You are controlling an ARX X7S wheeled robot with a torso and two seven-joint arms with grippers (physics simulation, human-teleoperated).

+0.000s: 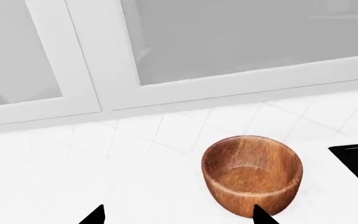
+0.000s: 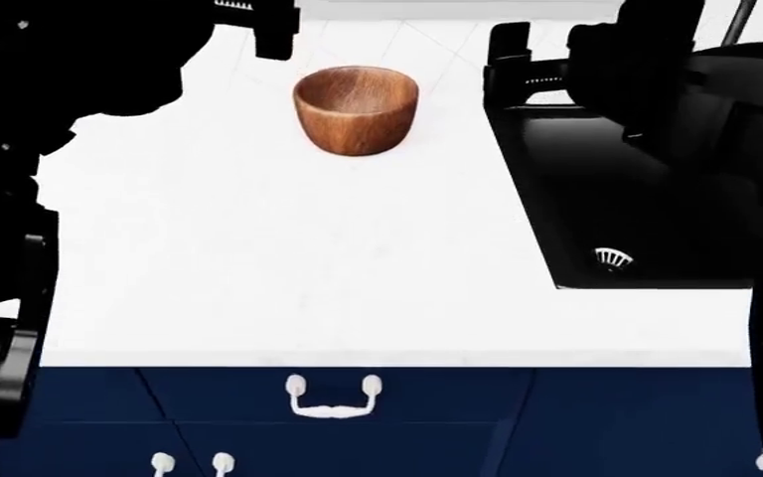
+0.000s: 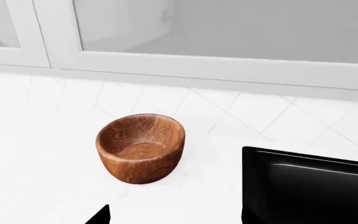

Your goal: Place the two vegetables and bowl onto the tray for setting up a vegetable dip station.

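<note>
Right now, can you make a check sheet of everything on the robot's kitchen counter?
Surface: white counter, bare apart from the bowl.
Job's things: wooden bowl upright and empty, standing beside the black sink; carrot, cucumber and tray nothing seen.
Clutter: nothing seen.
Grippers: left gripper open, one fingertip in front of the bowl, holding nothing; right gripper open, short of the bowl.
Cables: nothing seen.
Surroundings: navy drawers with white handles below the counter; window frames behind.
</note>
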